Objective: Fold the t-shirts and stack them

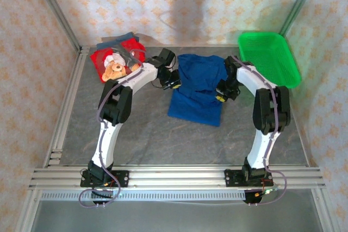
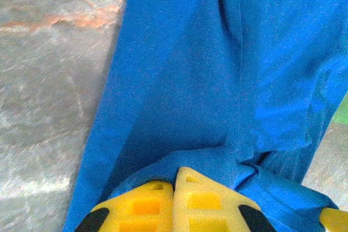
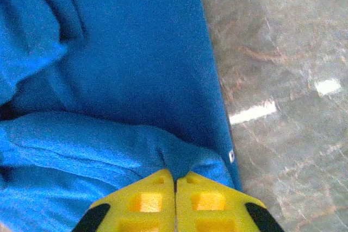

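left fingers: we see the left gripper (image 2: pixel 175 171) with its yellow fingers (image 2: pixel 147 205) pressed together, pinching a bunched fold of the blue shirt (image 2: pixel 190 69) at their tips.
right fingers: the right gripper (image 3: pixel 175 175) is closed tip to tip as well, nipping a ridge of the same shirt close to its edge.
blue shirt: we find it on the table (image 1: pixel 136 129) between the two arms, plain side up. its far part is rumpled, held on either side, and its near hem lies flat.
red shirt (image 1: pixel 109 57): far left corner, teddy-bear print up, on a darker folded shirt (image 1: pixel 117 41), apart from both grippers.
basket (image 1: pixel 261 35): green, far right corner, beyond the right arm. we see its mesh floor and walls.
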Robot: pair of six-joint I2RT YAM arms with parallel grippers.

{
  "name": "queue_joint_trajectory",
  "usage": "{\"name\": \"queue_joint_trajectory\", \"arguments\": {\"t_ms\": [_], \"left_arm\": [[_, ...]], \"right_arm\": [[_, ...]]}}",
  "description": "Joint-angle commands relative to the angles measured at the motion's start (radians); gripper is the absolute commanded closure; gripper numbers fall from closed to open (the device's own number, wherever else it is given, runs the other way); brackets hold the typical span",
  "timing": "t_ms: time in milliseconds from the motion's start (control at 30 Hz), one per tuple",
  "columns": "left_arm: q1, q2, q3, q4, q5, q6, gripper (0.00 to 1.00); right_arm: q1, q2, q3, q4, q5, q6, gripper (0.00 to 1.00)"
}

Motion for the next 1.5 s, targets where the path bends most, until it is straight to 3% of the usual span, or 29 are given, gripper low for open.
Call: {"name": "queue_joint_trajectory", "arguments": {"t_ms": [0,67,167,267,367,467,533,633,733,833,933,1133,1467], "left_arm": [[0.01,0.048,0.086,-0.015,0.034,-0.017,0.91],[0.014,0.065,0.128,0.017,0.07,-0.053,0.7],[0.039,0.036,0.174,0.091,0.136,-0.142,0.57],[0.084,-0.071,0.159,0.154,0.135,-0.196,0.42],[0.135,-0.199,0.074,0.206,0.126,-0.226,0.33],[0.149,-0.319,-0.04,0.203,0.14,-0.184,0.31],[0.136,-0.375,-0.115,0.141,0.131,-0.112,0.31],[0.098,-0.465,-0.261,0.092,0.103,-0.026,0.36],[0.045,-0.492,-0.418,0.139,0.103,-0.02,0.49],[-0.014,-0.464,-0.482,0.178,0.087,-0.017,0.69],[-0.052,-0.405,-0.482,0.196,0.082,-0.029,0.81],[-0.072,-0.264,-0.395,0.181,0.055,-0.032,0.83],[-0.072,-0.107,-0.275,0.119,0.004,-0.005,0.84]], "right_arm": [[-0.03,0.059,0.081,0.058,-0.004,0.014,0.69],[-0.046,0.075,0.121,0.104,-0.054,0.033,0.61],[-0.055,0.007,0.157,0.162,-0.073,0.061,0.52],[-0.056,-0.154,0.092,0.22,-0.069,0.088,0.42],[-0.055,-0.345,-0.043,0.235,-0.063,0.104,0.34],[-0.054,-0.498,-0.223,0.276,-0.151,0.146,0.37],[-0.042,-0.578,-0.331,0.305,-0.191,0.178,0.45],[0.004,-0.658,-0.494,0.376,-0.188,0.227,0.7],[0.04,-0.655,-0.608,0.465,-0.186,0.28,0.88],[0.051,-0.603,-0.655,0.542,-0.167,0.3,0.96],[0.051,-0.527,-0.657,0.582,-0.156,0.294,0.99],[0.048,-0.365,-0.599,0.627,-0.125,0.275,1.0],[-0.025,-0.09,-0.351,0.648,-0.124,0.262,1.0]]}}
